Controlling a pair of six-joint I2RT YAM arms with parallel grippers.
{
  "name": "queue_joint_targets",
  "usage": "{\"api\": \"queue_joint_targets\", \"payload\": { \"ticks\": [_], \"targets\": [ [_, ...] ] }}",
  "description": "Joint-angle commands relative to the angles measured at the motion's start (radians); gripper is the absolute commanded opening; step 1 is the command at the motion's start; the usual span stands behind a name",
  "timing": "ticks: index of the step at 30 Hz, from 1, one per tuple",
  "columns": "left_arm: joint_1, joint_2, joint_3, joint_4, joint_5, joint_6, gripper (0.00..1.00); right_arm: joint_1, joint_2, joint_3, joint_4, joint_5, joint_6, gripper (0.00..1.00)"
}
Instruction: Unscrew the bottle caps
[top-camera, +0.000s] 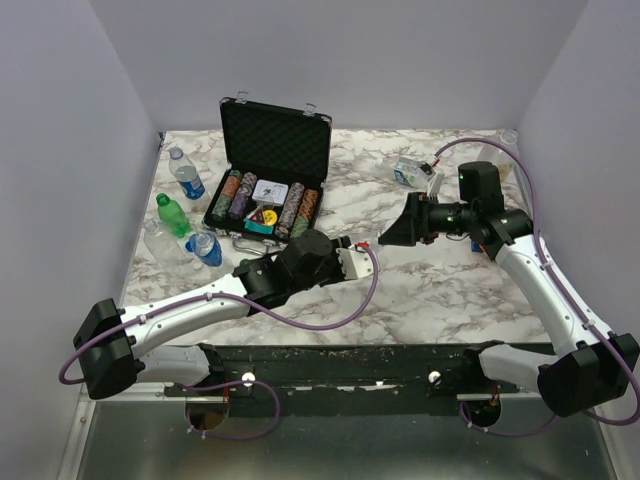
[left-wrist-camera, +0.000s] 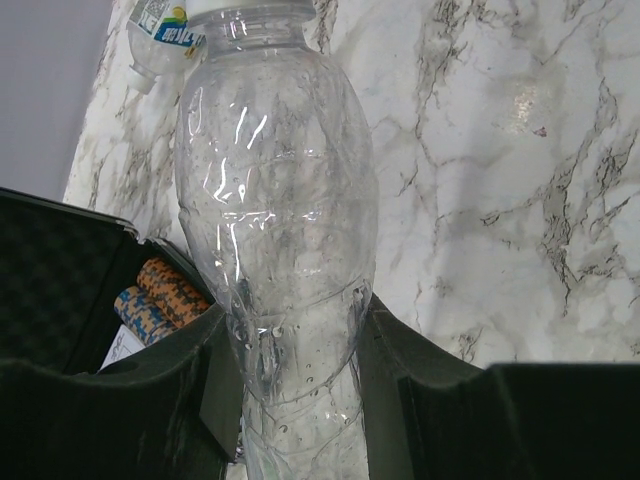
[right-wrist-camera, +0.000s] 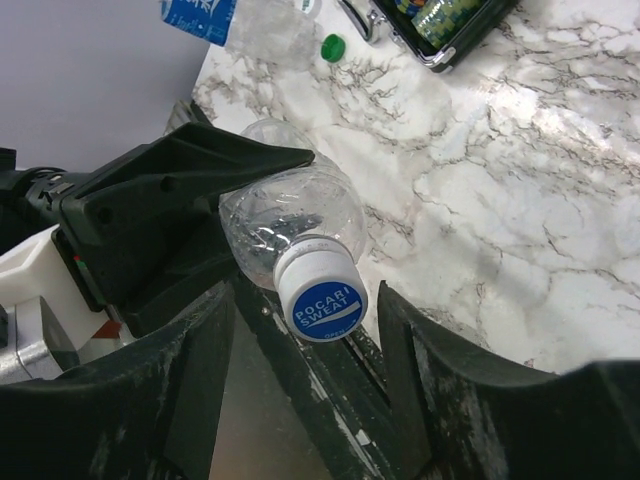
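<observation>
**Layout of the counter, with both hands meeting near its centre.**

The chip case stands open at the back, left of centre, with chips in rows inside it. Loose bottles lie in a cluster left of the case, the nearest one just beside its front left corner. A small bottle lies at the back right, well apart from the case. In front of the case, the left hand clamps the body of the held bottle, whose cap points right. The right hand faces it from the right, one finger on each side of the cap, neither touching it.
</observation>
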Motion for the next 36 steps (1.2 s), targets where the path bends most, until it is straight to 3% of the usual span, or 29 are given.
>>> {"api": "queue_joint_targets", "payload": {
  "ticks": [1,4,10,13,14,15,19,21,22,25,31,36],
  "targets": [
    [-0.003,-0.02,-0.009,0.026,-0.028,0.008,0.0,-0.002,0.0,-0.008,0.034,-0.062,0.006,0.61],
    [-0.005,-0.02,-0.007,0.025,-0.026,0.008,0.0,-0.002,0.003,-0.01,0.037,-0.066,0.003,0.56],
    [-0.005,-0.032,-0.013,0.025,0.03,0.008,0.0,-0.002,-0.008,-0.013,0.048,-0.113,-0.058,0.35],
    [-0.002,-0.046,-0.018,0.009,0.089,0.005,0.0,-0.002,-0.016,-0.001,0.016,-0.196,-0.197,0.27],
    [0.0,-0.049,-0.016,-0.001,0.142,0.003,0.0,-0.002,-0.019,0.013,-0.012,-0.226,-0.287,0.26],
    [0.013,-0.057,-0.003,-0.033,0.271,-0.003,0.0,-0.002,-0.008,0.079,-0.217,-0.351,-0.671,0.24],
    [0.041,-0.054,0.025,-0.112,0.542,-0.006,0.0,0.001,0.042,0.206,-0.642,-0.432,-1.345,0.24],
    [0.052,-0.038,0.045,-0.144,0.657,-0.01,0.0,0.002,0.052,0.228,-0.811,-0.431,-1.623,0.25],
    [0.055,-0.026,0.054,-0.162,0.699,-0.006,0.0,0.006,0.047,0.222,-0.822,-0.406,-1.674,0.26],
    [0.056,0.005,0.073,-0.179,0.695,-0.004,0.0,0.01,0.032,0.201,-0.747,-0.351,-1.637,0.26],
    [0.056,-0.004,0.05,-0.118,0.505,-0.021,0.0,0.009,0.046,0.208,-0.681,-0.334,-1.481,0.31],
    [0.056,-0.018,0.034,-0.081,0.386,-0.027,0.0,0.009,0.041,0.194,-0.559,-0.316,-1.252,0.57]
  ]
}}
